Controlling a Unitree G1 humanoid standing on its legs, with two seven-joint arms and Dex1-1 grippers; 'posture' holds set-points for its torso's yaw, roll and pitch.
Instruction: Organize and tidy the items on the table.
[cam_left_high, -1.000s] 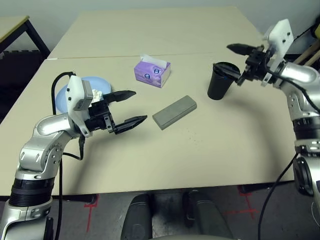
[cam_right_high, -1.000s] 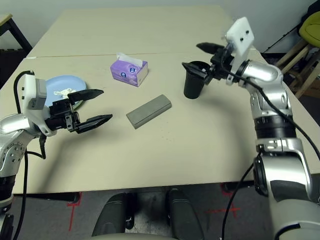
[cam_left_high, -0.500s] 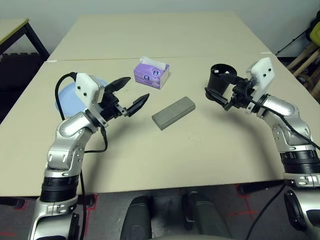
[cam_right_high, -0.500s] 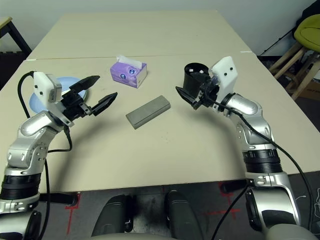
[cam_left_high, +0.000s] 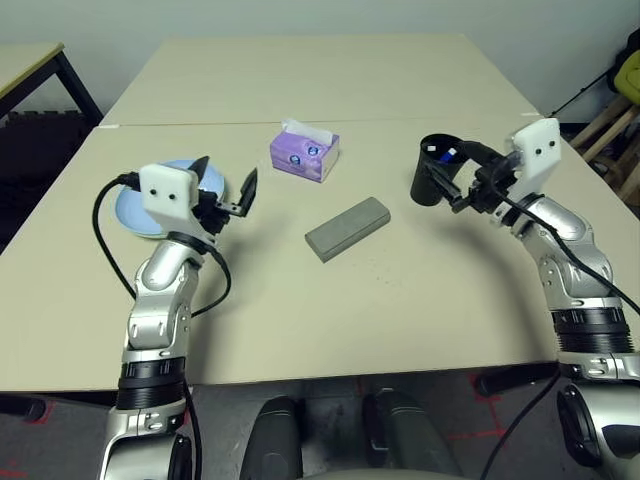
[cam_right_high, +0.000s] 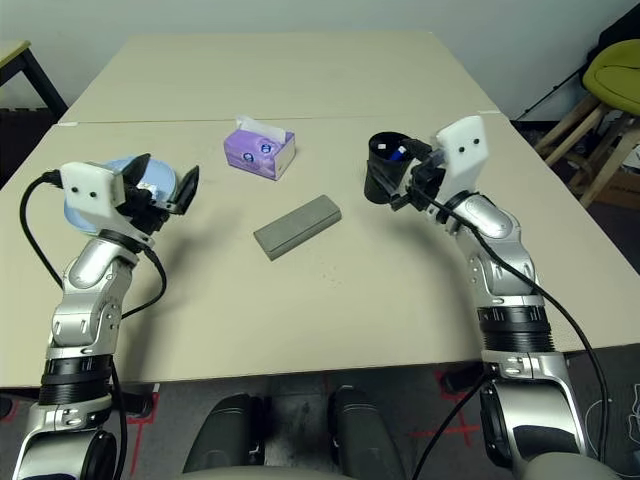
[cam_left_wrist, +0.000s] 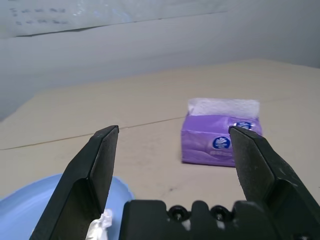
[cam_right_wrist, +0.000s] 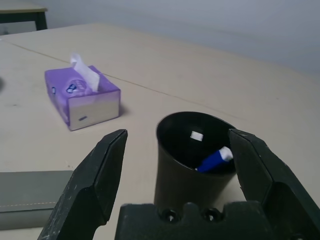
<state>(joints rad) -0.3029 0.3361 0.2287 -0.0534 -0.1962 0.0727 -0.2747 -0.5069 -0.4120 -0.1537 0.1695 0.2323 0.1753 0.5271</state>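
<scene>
both grippers spread wide and empty, hovering over a nearly tidied table - risk is mostly bumping what's already placed

nearest, the grey glasses case is lying closed mid-table, well apart from both arms. the left gripper is hanging with its fingers splayed over the near edge of the blue plate, crumpled tissue sitting on that plate right by one finger - any dip or sweep there is likely snagging the tissue or skidding the plate. further right, the right gripper is holding its fingers apart on either side of the black cup, just short of it, a pen inside; closing off-centre or nudging forward is probably tipping the cup and spilling the pen. farthest, the purple tissue box is standing beyond both.
</scene>
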